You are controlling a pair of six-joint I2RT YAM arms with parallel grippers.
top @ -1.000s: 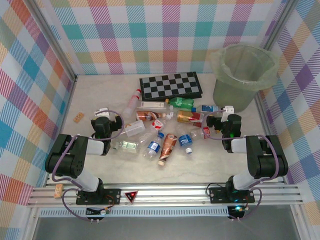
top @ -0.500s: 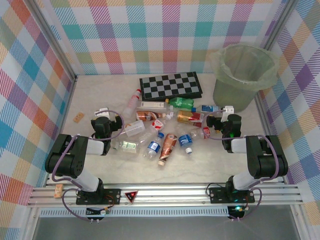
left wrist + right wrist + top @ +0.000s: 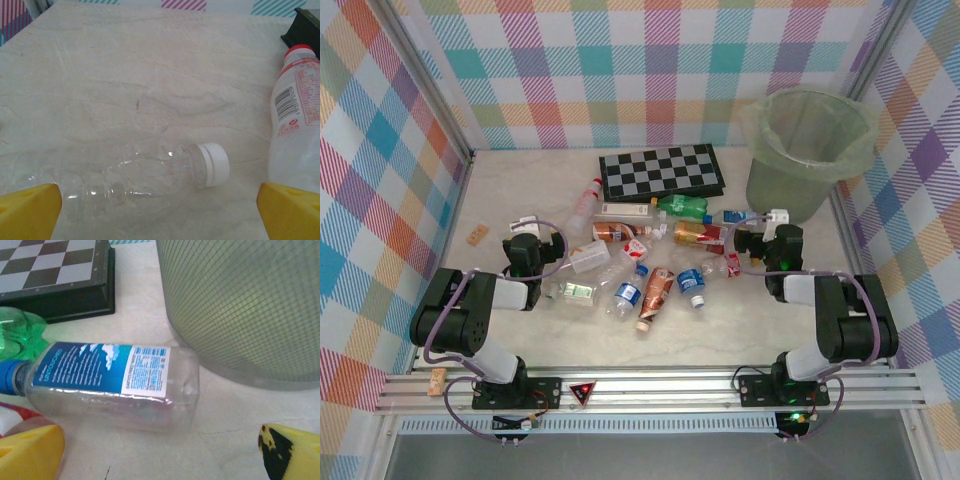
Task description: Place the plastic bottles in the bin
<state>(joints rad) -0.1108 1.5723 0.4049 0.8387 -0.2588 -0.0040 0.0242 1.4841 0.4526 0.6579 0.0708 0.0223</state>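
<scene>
Pale green bin (image 3: pixel 788 188), black-and-grey checkerboard (image 3: pixel 661 170), blue-labelled bottle (image 3: pixel 110 382)

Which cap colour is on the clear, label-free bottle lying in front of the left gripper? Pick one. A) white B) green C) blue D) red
A: the left wrist view shows the clear bottle on its side with a white cap; the red cap belongs to the labelled bottle beside it.
</scene>
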